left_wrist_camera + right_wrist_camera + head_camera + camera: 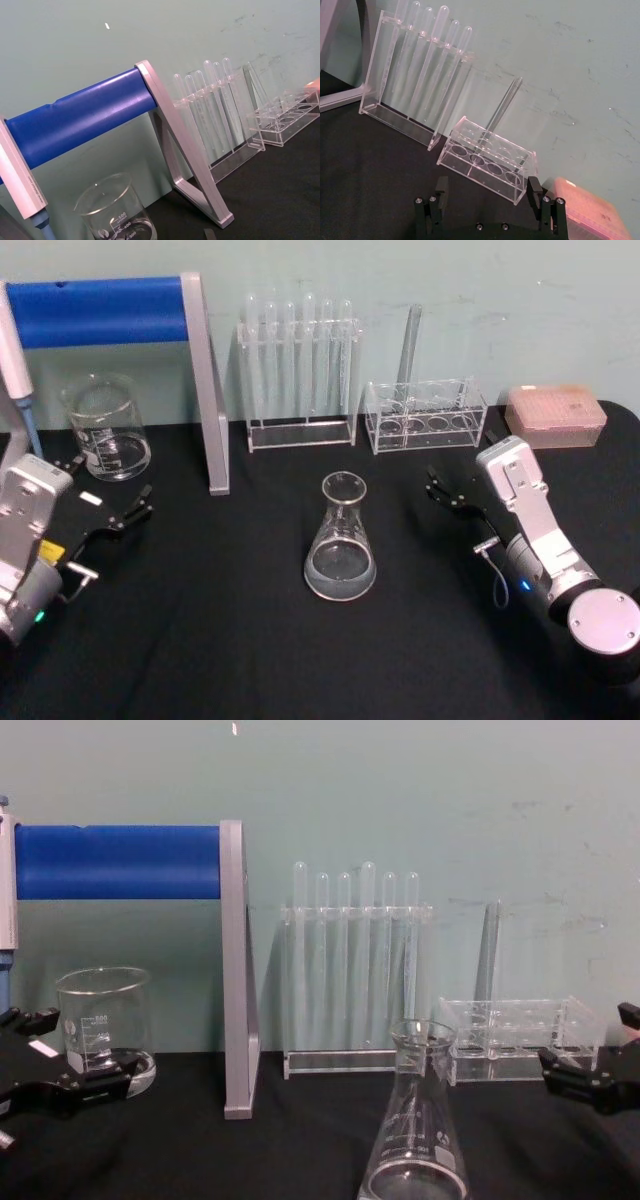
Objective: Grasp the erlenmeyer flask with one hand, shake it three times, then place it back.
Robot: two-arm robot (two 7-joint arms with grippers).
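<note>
The clear glass erlenmeyer flask (341, 538) stands ungrasped at the head view's lower centre. At right, the black right gripper (452, 495) waits with jaws spread; at left, the black left gripper (108, 502) also gapes, empty. Judged: approach pending. Beyond, a clear tube rack (425, 417) stands clear of the path.

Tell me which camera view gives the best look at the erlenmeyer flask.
The head view: the erlenmeyer flask stands whole there, upright on the black table, between the left gripper and right gripper, touched by neither. The chest view shows it from the side, its base cut off at the lower edge.
</note>
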